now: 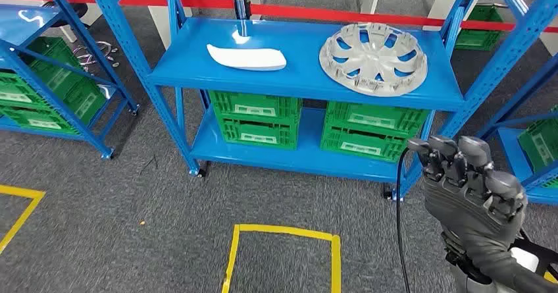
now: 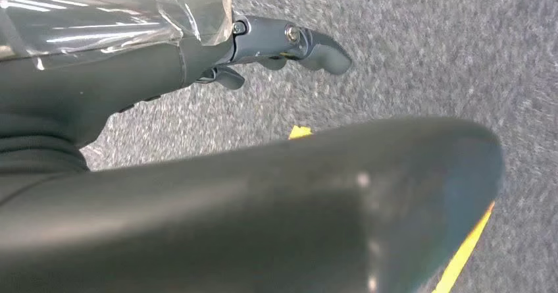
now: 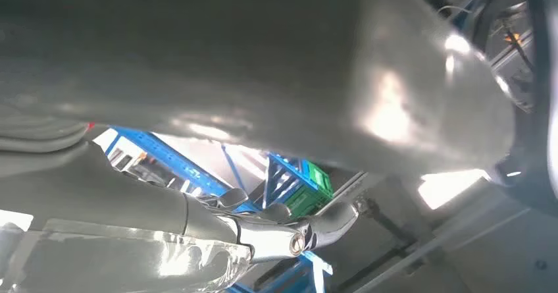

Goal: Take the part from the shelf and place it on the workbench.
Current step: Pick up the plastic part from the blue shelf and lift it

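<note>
Head view, green crates (image 1: 258, 118) under shelf (image 1: 303, 76), yellow floor tape (image 1: 283, 230)

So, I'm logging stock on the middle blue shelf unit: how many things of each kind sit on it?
White curved panel: 1
Silver wheel cover: 1
Green crates: 4, in two stacks of two on the lower shelf
Total: 6

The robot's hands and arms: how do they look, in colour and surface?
The right hand is dark grey, with blocky fingers and a ribbed cover; a black cable runs beside it. The left hand is grey, with visible screws and clear plastic wrap behind it.
</note>
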Robot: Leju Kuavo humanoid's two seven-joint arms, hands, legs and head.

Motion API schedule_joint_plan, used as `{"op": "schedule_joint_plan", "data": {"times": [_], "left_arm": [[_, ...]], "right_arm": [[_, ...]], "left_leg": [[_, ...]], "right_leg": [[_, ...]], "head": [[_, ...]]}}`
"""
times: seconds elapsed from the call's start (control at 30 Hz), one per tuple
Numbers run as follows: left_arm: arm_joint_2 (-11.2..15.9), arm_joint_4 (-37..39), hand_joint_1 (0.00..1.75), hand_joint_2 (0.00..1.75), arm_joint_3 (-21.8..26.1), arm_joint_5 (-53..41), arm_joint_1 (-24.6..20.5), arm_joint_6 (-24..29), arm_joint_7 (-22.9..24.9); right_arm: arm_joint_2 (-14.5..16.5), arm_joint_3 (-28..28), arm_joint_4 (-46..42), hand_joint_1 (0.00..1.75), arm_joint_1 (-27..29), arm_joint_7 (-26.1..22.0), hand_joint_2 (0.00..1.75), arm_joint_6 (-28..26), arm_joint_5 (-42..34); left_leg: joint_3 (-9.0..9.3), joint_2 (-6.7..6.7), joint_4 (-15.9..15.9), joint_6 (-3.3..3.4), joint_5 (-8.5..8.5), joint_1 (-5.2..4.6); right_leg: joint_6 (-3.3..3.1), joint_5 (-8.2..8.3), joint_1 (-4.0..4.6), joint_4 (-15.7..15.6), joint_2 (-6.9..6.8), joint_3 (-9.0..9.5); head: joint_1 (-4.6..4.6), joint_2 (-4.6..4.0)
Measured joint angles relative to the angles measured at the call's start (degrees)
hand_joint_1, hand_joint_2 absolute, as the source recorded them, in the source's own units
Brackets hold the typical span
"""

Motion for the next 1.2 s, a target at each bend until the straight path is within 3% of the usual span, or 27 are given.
{"op": "schedule_joint_plan", "data": {"times": [0.07,0.13,0.2,0.27,0.3,0.33,0.37,0.4,0.47,0.5,0.57,0.63,0.7,0.73,0.8,0.83,0.87,0.9,0.97,1.0,1.07,1.2], "left_arm": [[-0.1,-0.6,0.0,0.0,-0.5,0.3,0.3,0.0,0.3],[-0.2,-1.9,0.0,0.0,-1.6,1.4,0.9,0.4,1.3],[-0.3,-3.2,0.0,0.0,-3.4,3.6,1.7,1.2,2.6],[-0.4,-4.1,0.0,0.0,-5.1,5.6,2.5,1.8,3.7],[-0.5,-4.4,0.0,0.0,-5.8,6.2,2.9,1.8,3.9],[-0.6,-4.7,0.0,0.0,-6.4,6.5,3.2,1.9,4.1],[-0.7,-4.9,0.0,0.0,-6.8,6.8,3.5,1.9,4.1],[-0.7,-5.0,0.0,0.0,-7.3,6.9,3.8,1.9,4.1],[-0.8,-5.3,0.0,0.0,-8.1,7.0,4.3,1.8,4.0],[-0.7,-5.5,0.0,0.0,-8.4,7.0,4.6,1.8,3.9],[-0.7,-5.8,0.0,0.0,-9.1,7.0,5.0,1.7,3.6],[-0.8,-5.9,0.0,0.0,-9.7,7.0,5.2,1.6,3.4],[-0.9,-6.0,0.0,0.0,-10.2,7.0,5.2,1.6,3.1],[-0.9,-6.0,0.0,0.0,-10.4,7.0,5.2,1.6,3.1],[-0.9,-6.0,0.0,0.0,-10.8,7.0,5.2,1.6,3.0],[-0.9,-6.0,0.0,0.0,-10.8,6.9,5.2,1.6,3.0],[-1.0,-6.0,0.0,0.0,-10.8,6.8,5.2,1.6,3.0],[-1.0,-6.0,0.0,0.0,-10.9,6.6,5.2,1.6,3.0],[-1.0,-6.2,0.0,0.0,-10.9,6.3,5.2,1.6,3.0],[-0.9,-6.3,0.0,0.0,-10.9,6.2,5.2,1.5,3.0],[-0.9,-6.7,0.0,0.0,-11.0,6.1,5.2,1.5,3.0],[-0.9,-7.3,0.0,0.0,-11.1,6.2,5.2,1.5,3.0]], "right_arm": [[0.0,0.1,-0.2,0.0,0.0,0.1,0.0,0.0,-0.1],[-0.1,0.4,-0.5,0.0,0.0,0.0,0.0,0.1,-0.2],[-0.4,0.6,-0.6,0.0,0.0,-0.5,0.0,0.1,-0.3],[-0.8,0.8,-0.4,0.0,0.3,-0.8,0.0,0.1,-0.3],[-0.9,1.0,-0.3,0.0,0.6,-0.9,0.0,0.1,-0.4],[-1.0,1.1,-0.1,0.0,0.8,-0.9,0.0,0.1,-0.4],[-1.0,1.2,0.0,0.0,1.1,-0.9,0.0,0.1,-0.4],[-1.0,1.4,0.1,0.0,1.3,-0.9,0.0,0.1,-0.4],[-1.0,1.6,0.1,0.0,1.5,-0.9,0.0,0.1,-0.4],[-1.0,1.6,0.2,0.0,1.6,-0.8,0.0,0.1,-0.4],[-1.0,1.7,0.2,0.0,1.9,-0.8,0.0,0.1,-0.5],[-1.0,1.8,0.2,0.0,2.0,-0.7,0.0,0.1,-0.5],[-0.9,1.8,0.0,0.0,1.9,-0.7,0.0,0.1,-0.6],[-0.8,1.8,-0.1,0.0,1.9,-0.7,0.0,0.1,-0.6],[-0.8,1.8,-0.2,0.0,1.9,-0.6,0.0,0.2,-0.6],[-0.8,1.8,-0.2,0.0,1.9,-0.6,0.0,0.2,-0.6],[-0.7,1.9,-0.2,0.0,1.9,-0.6,0.0,0.3,-0.6],[-0.6,1.9,-0.2,0.0,1.9,-0.6,0.0,0.4,-0.6],[-0.3,1.9,-0.2,0.0,1.8,-0.6,0.0,0.5,-0.5],[-0.2,1.9,-0.2,0.0,1.8,-0.6,0.0,0.5,-0.5],[0.0,2.0,-0.2,0.0,1.6,-0.6,0.0,0.5,-0.5],[0.3,2.1,-0.2,0.0,1.2,-0.2,0.0,0.6,-0.7]], "left_leg": [[0.06,0.04,-0.1,0.34,-0.29,-0.29],[1.32,-0.01,-1.6,1.12,-1.14,-0.41],[3.9,-0.37,-4.6,1.72,-2.33,-0.04],[6.07,-0.72,-6.9,1.96,-3.25,0.09],[6.82,-0.82,-7.4,1.99,-3.57,0.05],[7.52,-0.91,-7.6,1.91,-4.02,0.04],[8.19,-1.02,-7.7,1.74,-4.51,0.08],[8.8,-1.15,-7.6,1.46,-5.01,0.16],[9.51,-1.41,-7.0,0.64,-6.11,0.28],[9.5,-1.54,-6.3,0.19,-6.7,0.25],[9.27,-1.69,-5.2,-0.44,-7.6,0.09],[9.22,-1.58,-4.8,-0.75,-8.13,0.28],[8.29,-0.95,-2.4,-1.23,-9.53,0.55],[6.9,-0.57,0.5,-1.48,-10.88,0.65],[2.37,-0.15,9.0,-1.73,-13.9,0.79],[0.27,-0.11,12.4,-1.7,-14.62,0.84],[-1.0,-0.09,13.9,-1.56,-14.25,0.87],[-1.09,-0.09,12.9,-1.27,-12.72,0.86],[1.61,-0.14,5.5,-0.17,-7.82,0.57],[3.26,-0.15,1.9,0.46,-6.16,0.34],[5.25,-0.13,-2.2,1.38,-5.26,-0.22],[6.75,-0.07,-4.6,1.64,-5.49,-0.19]], "right_leg": [[0.44,-0.07,-0.16,-0.7,0.04,0.45],[0.96,-0.34,-0.29,-2.7,-0.12,2.0],[0.62,-1.58,-0.18,-1.2,-0.65,1.62],[-0.24,-3.98,0.01,6.7,-0.95,-3.14],[-0.43,-4.8,0.11,11.1,-0.95,-6.26],[-0.15,-4.59,0.14,13.9,-0.94,-8.97],[0.6,-3.16,0.05,14.7,-0.94,-10.9],[1.7,-0.63,-0.19,13.2,-0.95,-11.92],[4.0,5.56,-0.93,6.6,-1.22,-12.11],[4.27,7.58,-1.18,4.1,-1.29,-11.9],[3.19,8.7,-1.21,2.6,-1.34,-11.71],[1.86,8.39,-1.16,2.6,-1.15,-11.34],[1.13,8.04,-1.14,2.6,-1.16,-10.66],[0.77,7.83,-1.08,2.5,-1.19,-10.32],[0.22,7.45,-0.82,2.6,-1.24,-9.74],[-0.02,7.27,-0.67,2.6,-1.22,-9.47],[-0.24,7.06,-0.49,2.6,-1.17,-9.16],[-0.42,6.83,-0.3,2.6,-1.09,-8.79],[-0.59,6.28,0.05,2.5,-0.88,-7.99],[-0.55,6.02,0.28,2.4,-0.81,-7.77],[-0.27,5.69,0.39,2.3,-0.72,-7.7],[0.43,5.01,0.56,2.8,-0.9,-7.99]], "head": [[-0.09,0.01],[-0.21,0.02],[-0.03,0.01],[0.22,0.01],[0.27,0.02],[0.27,0.02],[0.28,0.02],[0.28,0.02],[0.33,0.02],[0.34,0.02],[0.29,0.02],[0.21,0.02],[0.16,0.02],[0.13,0.02],[0.1,0.02],[0.09,0.02],[0.09,0.02],[0.08,0.02],[0.09,0.02],[0.17,0.02],[0.16,0.02],[0.12,0.02]]}}
